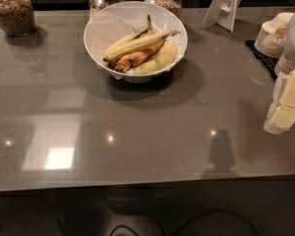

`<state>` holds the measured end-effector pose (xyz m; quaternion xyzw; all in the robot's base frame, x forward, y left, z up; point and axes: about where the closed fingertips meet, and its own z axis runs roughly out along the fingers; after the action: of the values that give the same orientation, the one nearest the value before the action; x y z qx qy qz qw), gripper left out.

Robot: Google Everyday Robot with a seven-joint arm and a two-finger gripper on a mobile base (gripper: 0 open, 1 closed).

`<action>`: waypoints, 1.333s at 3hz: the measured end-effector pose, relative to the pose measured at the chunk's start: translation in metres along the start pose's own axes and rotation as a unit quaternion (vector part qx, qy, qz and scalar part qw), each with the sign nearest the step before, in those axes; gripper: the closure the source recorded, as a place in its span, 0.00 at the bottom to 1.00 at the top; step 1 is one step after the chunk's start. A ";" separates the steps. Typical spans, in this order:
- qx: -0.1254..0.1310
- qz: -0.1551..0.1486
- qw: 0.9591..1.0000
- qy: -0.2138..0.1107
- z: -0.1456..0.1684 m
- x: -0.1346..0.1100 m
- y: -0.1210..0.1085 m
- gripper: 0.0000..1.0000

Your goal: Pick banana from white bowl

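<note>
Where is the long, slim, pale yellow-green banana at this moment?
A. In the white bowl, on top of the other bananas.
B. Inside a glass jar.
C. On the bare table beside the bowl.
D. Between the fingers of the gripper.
A: the banana lies across the orange-brown banana inside the white bowl, and the gripper is at the right edge of the view, apart from it.

Glossy white bowl point(92, 39), crinkled matt paper point(107, 24) inside, smooth-skinned banana point(137, 44). Polished, reflective grey countertop point(137, 132). At right edge, gripper point(288, 107), matt pale-yellow.
</note>
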<state>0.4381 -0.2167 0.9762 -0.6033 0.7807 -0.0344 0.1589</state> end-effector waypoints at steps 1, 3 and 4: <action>0.000 0.000 1.000 0.000 0.000 0.000 0.000 0.00; 0.041 -0.030 0.995 -0.089 0.003 -0.051 -0.032 0.00; 0.062 -0.056 0.987 -0.136 0.005 -0.094 -0.061 0.00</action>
<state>0.5173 -0.1432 1.0059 -0.6344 0.7129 -0.0095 0.2988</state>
